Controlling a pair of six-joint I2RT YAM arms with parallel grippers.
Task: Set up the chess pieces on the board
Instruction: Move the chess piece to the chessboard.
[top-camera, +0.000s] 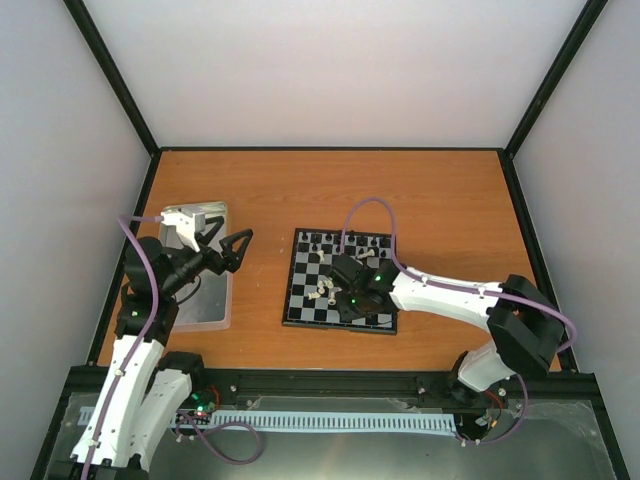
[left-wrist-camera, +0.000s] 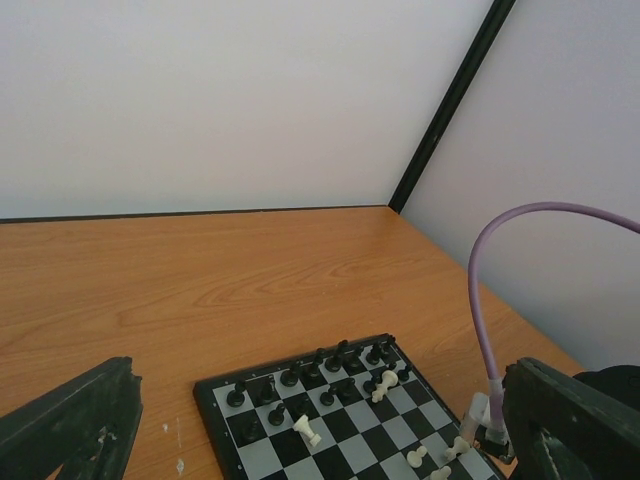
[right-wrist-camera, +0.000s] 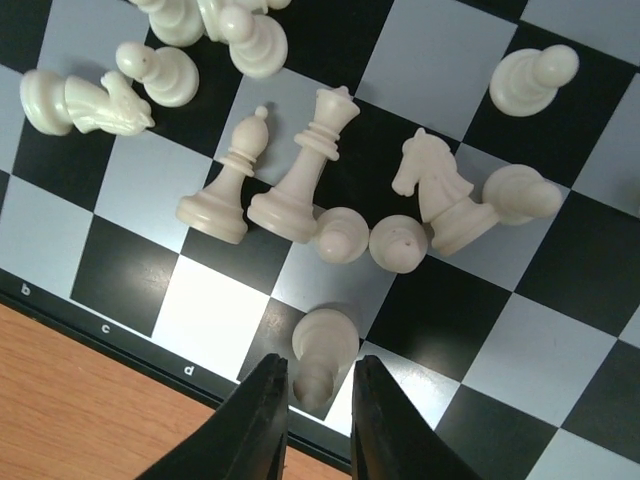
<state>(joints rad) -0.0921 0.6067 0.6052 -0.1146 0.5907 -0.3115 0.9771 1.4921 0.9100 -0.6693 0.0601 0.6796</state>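
A wooden table (top-camera: 330, 190) seen from above, with a small chessboard (top-camera: 303, 292) near its middle and a clear plastic tray (top-camera: 208, 312) to the left. The right gripper (right-wrist-camera: 320, 385) reaches low over the board's near edge. Its two dark fingers (right-wrist-camera: 262, 425) stand close together on either side of a white pawn (right-wrist-camera: 325, 345) in the near row by the letter d. Whether they already press on it is hard to tell from this angle.

Just beyond the pawn, more white pieces cluster in a loose group: a bishop (right-wrist-camera: 225, 190), a queen (right-wrist-camera: 305, 165), a knight (right-wrist-camera: 440, 190) and several pawns, some lying on their sides. Black pieces (left-wrist-camera: 290, 378) stand in rows along the board's far side. The left gripper (top-camera: 238, 250) hovers above the table between tray and board, jaws spread wide, holding nothing.
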